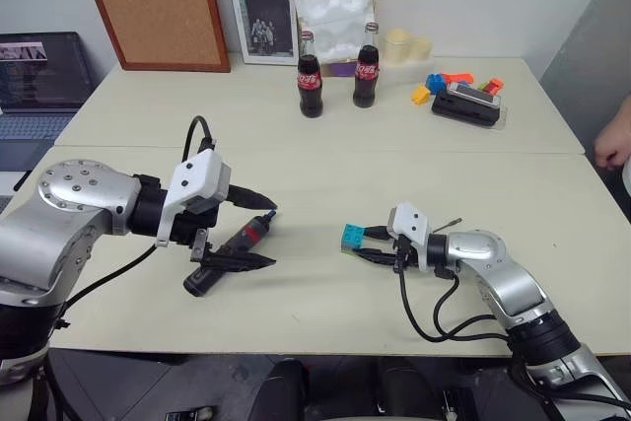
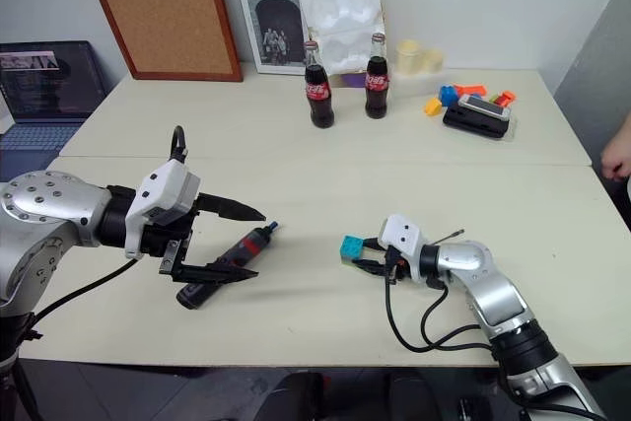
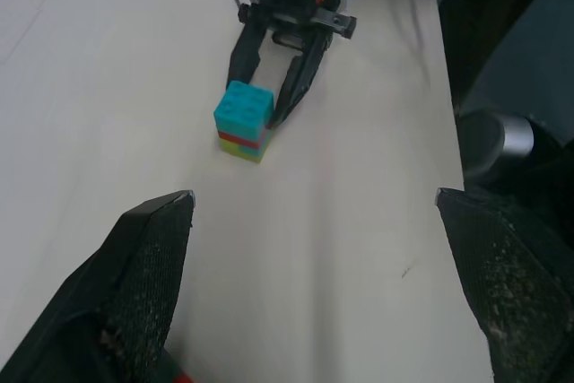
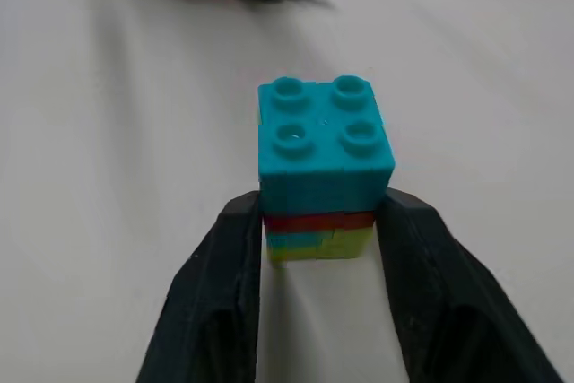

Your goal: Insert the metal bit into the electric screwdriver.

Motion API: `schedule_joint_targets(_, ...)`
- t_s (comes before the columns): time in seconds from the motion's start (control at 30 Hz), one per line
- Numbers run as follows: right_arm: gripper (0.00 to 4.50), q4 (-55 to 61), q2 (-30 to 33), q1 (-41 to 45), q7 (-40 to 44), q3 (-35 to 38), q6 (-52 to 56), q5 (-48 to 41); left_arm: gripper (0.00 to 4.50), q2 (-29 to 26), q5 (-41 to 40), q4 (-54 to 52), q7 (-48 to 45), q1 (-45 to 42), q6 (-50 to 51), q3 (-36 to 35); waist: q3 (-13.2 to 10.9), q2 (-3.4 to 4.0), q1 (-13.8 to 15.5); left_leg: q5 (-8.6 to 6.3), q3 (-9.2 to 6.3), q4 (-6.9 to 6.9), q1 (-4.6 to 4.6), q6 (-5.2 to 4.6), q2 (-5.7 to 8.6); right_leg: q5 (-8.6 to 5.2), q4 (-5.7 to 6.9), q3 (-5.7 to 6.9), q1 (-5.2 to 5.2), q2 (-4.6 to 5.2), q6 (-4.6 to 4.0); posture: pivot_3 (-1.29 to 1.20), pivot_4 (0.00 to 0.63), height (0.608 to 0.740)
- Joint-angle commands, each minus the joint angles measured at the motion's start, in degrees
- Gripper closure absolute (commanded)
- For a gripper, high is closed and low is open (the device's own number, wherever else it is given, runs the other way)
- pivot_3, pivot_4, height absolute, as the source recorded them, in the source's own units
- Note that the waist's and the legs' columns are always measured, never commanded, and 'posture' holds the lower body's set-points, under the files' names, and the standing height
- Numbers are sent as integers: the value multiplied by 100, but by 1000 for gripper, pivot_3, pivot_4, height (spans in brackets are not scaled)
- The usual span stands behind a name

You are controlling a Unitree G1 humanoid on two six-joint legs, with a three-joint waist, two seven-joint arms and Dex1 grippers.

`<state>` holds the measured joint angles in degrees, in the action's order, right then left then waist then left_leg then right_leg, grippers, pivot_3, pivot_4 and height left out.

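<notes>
Right gripper holds toy blocks, left gripper waits open over the screwdriver

The right gripper [image 4: 318, 221] has its two black fingers [image 4: 220, 284] pressed on both sides of a little stack of toy blocks [image 4: 325, 145], down low on the stack, under the blue-green top block. The stack stands on the table [image 1: 296, 145]. The metal bit [image 1: 449, 223] lies flat on the table just behind this gripper, beside its wrist, and not touching the fingers. The left gripper [image 1: 268, 234] has its fingers wide apart and holds nothing. The electric screwdriver [image 2: 246, 244] lies on the table right under this gripper, between its two fingers as seen from the head. Its thin tip sticks out past the fingertips, toward the right gripper. The two grippers point at each other and are well apart.
</notes>
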<state>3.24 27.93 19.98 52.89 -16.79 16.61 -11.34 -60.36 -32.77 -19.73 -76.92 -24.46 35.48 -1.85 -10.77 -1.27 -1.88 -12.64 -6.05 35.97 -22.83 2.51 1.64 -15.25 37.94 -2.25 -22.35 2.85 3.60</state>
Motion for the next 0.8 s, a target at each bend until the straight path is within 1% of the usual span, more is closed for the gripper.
schedule_joint_targets(0.03,3056,531,-12,303,-294,859,662,-651,0,101,54,97,66,-182,-145,20,-2,3,2,0,0,0,0,0,0,0,0,0,0,0,0,0,150,740)
schedule_joint_targets(0.13,3056,422,57,643,-709,1375,892,-703,0,238,115,191,178,-300,-185,73,-2,3,-2,0,3,3,0,0,0,3,1,-4,0,0,-4,0,150,740)
schedule_joint_targets(0.2,3056,84,118,921,-954,1691,921,-667,0,387,174,286,317,-429,-210,127,-2,3,3,0,0,3,1,0,0,4,1,-1,1,0,-4,0,150,740)
schedule_joint_targets(0.3,3056,-1470,342,1649,-1814,1900,422,103,0,903,577,634,854,-854,-434,350,-2,2,21,1,2,6,4,0,3,5,2,0,3,-1,-5,0,150,740)
schedule_joint_targets(0.33,3056,-2194,373,1981,-2221,1948,245,323,0,1127,589,748,1014,-1043,-405,371,-2,2,26,1,1,7,0,1,5,9,-1,0,3,-1,-7,0,150,740)
schedule_joint_targets(0.43,3056,-3922,357,2780,-2901,2151,-192,536,0,1603,569,966,1299,-1457,-354,397,-2,0,7,2,7,9,-4,1,12,26,-4,-4,1,2,-33,0,150,740)
schedule_joint_targets(0.53,3056,-5204,351,3389,-3149,2223,-562,655,0,1836,648,1066,1424,-1644,-369,448,-3,0,-18,1,12,-3,-8,1,44,26,-5,-10,-11,3,-35,0,150,740)
schedule_joint_targets(0.6,3056,-6214,366,3856,-3527,2403,-707,631,0,1987,637,1036,1546,-1705,-331,467,-3,1,-77,1,18,-8,-8,0,45,24,2,-16,-19,5,-33,0,150,740)
schedule_joint_targets(0.67,3056,-6766,398,4085,-3699,2382,-867,738,0,2034,633,1005,1574,-1706,-293,484,-3,1,-133,1,24,-17,-14,1,47,23,3,-20,-31,9,-32,0,150,740)
schedule_joint_targets(0.8,3056,-7410,371,4306,-3806,2524,-985,703,0,2033,642,951,1608,-1633,-293,490,-3,2,-181,0,39,-25,-18,0,47,17,1,-32,-41,11,-24,0,150,740)
